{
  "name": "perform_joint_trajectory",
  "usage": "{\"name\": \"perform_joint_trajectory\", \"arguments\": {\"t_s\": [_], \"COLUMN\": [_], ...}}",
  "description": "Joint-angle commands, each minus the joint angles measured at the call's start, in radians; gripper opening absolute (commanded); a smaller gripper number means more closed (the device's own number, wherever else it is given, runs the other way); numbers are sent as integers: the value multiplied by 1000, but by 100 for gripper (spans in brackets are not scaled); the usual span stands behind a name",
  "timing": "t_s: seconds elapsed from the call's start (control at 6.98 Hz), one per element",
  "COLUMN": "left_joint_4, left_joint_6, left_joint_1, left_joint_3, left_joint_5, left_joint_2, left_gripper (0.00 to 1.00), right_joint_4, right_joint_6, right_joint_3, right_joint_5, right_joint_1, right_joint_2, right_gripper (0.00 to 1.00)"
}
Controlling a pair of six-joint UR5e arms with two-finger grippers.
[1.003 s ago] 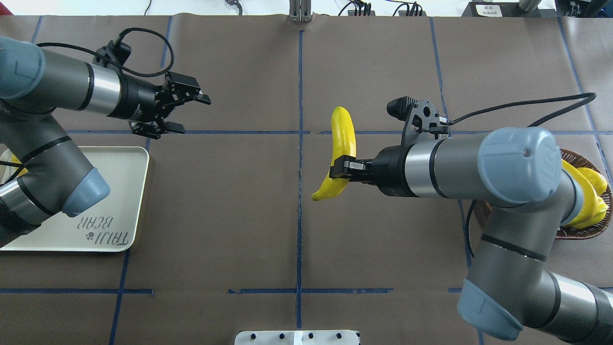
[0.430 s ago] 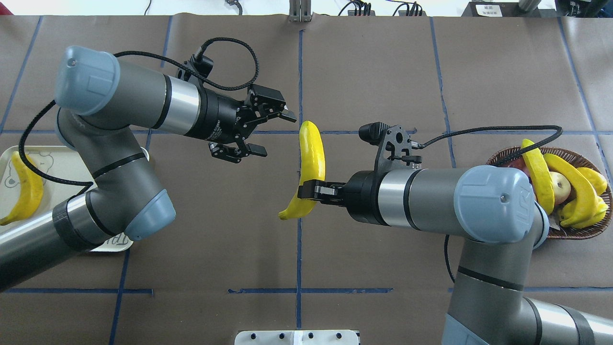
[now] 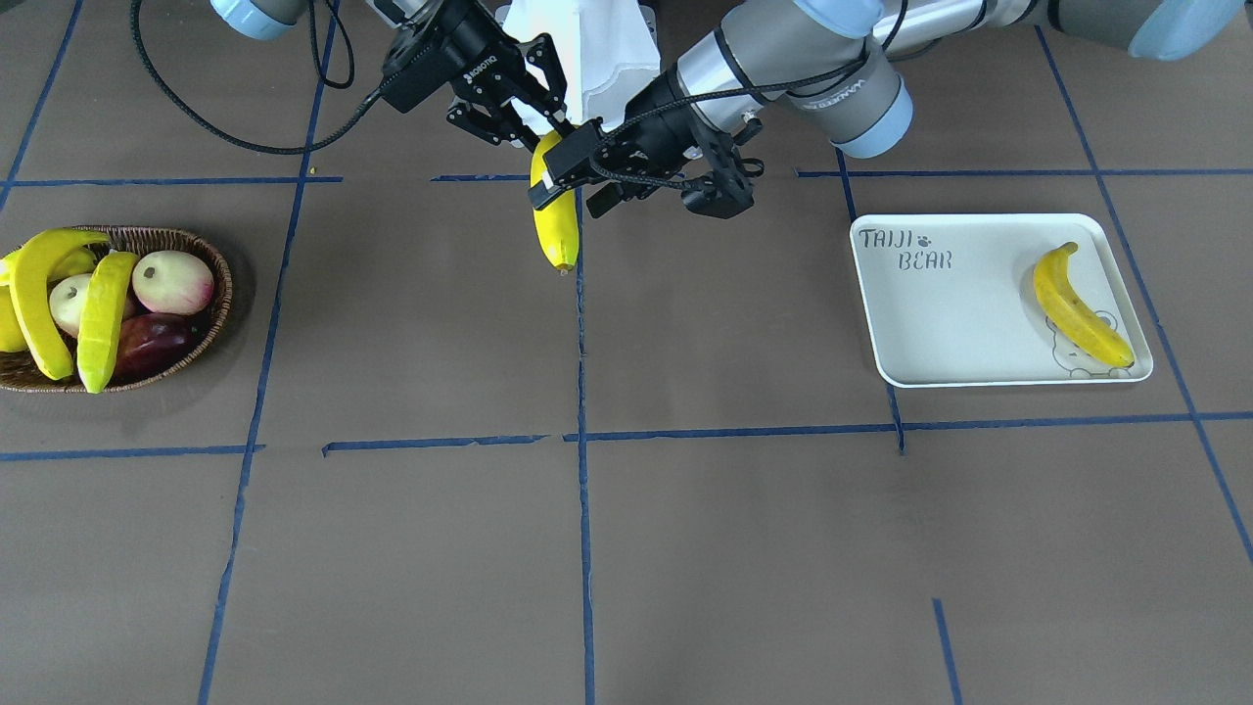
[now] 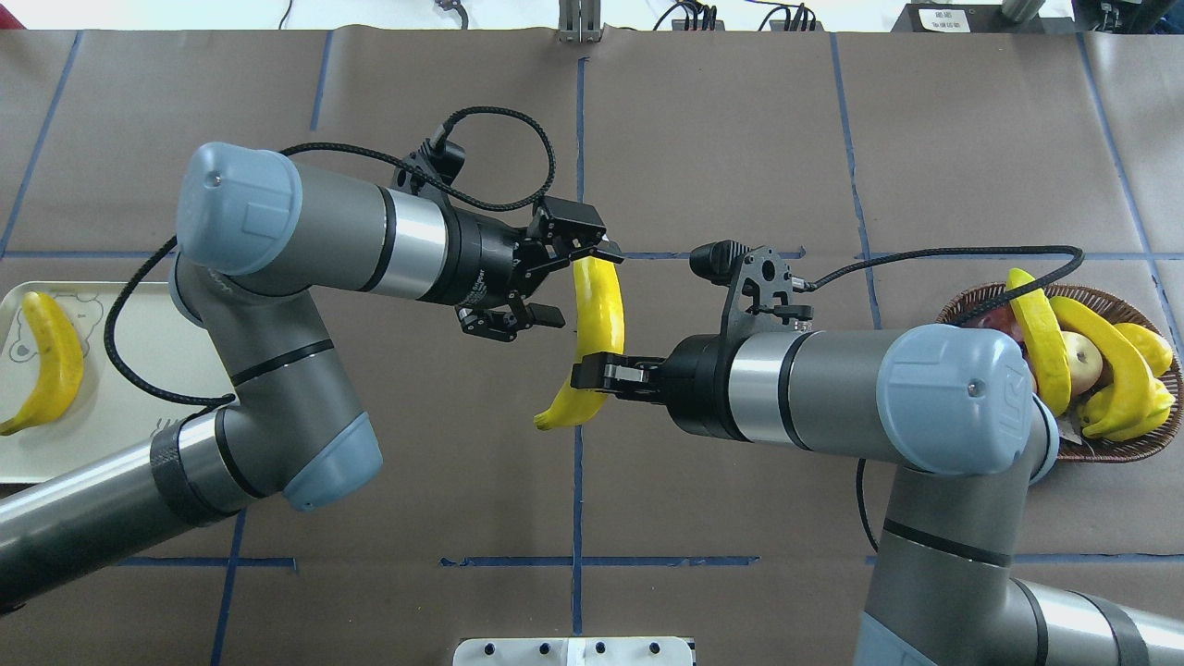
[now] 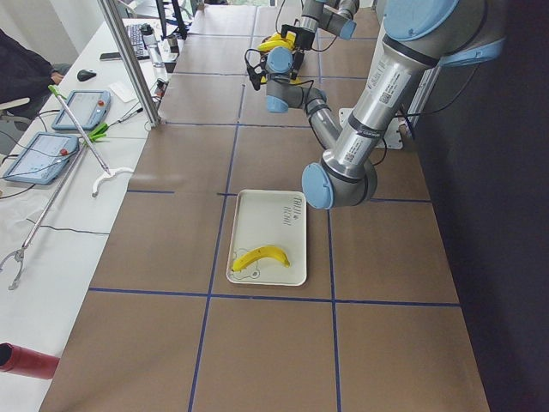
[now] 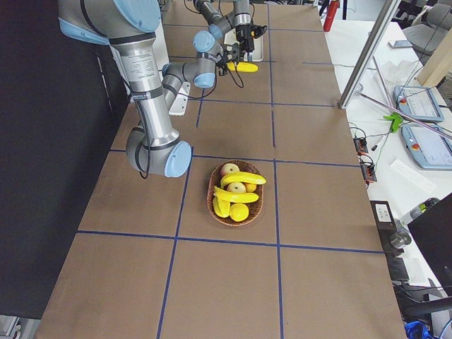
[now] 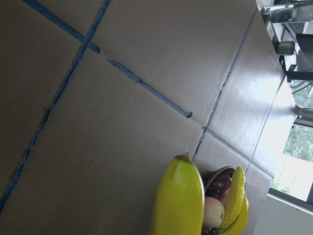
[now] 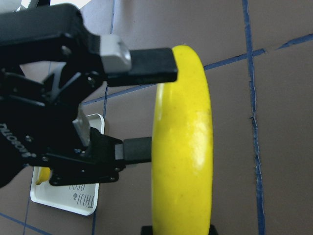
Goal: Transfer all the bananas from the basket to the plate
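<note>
My right gripper (image 4: 597,375) is shut on a yellow banana (image 4: 599,310) and holds it above the table's middle. My left gripper (image 4: 581,285) is open, its fingers (image 8: 146,66) on either side of the banana's far half (image 8: 183,147). The banana also shows in the front view (image 3: 555,230). One banana (image 4: 51,365) lies on the white plate (image 4: 120,416). The wicker basket (image 4: 1147,444) at the right holds a yellow banana (image 4: 1105,347) and a greener one (image 4: 1036,338).
The basket (image 3: 210,255) also holds a pale apple (image 3: 171,281), a dark red fruit (image 3: 147,343) and plump yellow fruit (image 4: 1133,407). Blue tape lines cross the brown table cover. A white block (image 4: 573,652) sits at the near edge.
My left arm has swung right from beside the plate to the table's middle, its open fingers now around the banana. My right gripper carried the banana left, then held still.
</note>
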Motion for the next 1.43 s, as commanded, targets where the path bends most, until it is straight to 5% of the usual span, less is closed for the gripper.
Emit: {"name": "perform_joint_trajectory", "arguments": {"t_s": [0.0,0.14,0.29,0.43,0.57,1.0,1.29], "left_joint_4": [4,1,-3,-4,-3,8,48], "left_joint_6": [-1,5,31,39,39,40,63], "left_joint_1": [25,25,25,24,22,-16,-96], "left_joint_3": [3,1,1,1,1,7,33], "left_joint_5": [26,23,23,23,23,27,15], "left_joint_2": [-5,-4,-1,-1,-1,9,103], "left_gripper": [71,11,0,0,0,0,0], "right_joint_4": [0,0,0,0,0,-14,-15], "right_joint_6": [-1,-1,-6,-3,0,-1,-1], "right_joint_3": [3,3,7,10,16,65,184], "right_joint_5": [0,2,5,6,2,38,75], "right_joint_1": [-1,-1,2,2,2,13,19], "right_joint_2": [0,0,-1,-1,-3,-24,-165], "right_gripper": [1,1,2,61,100,100,100]}}
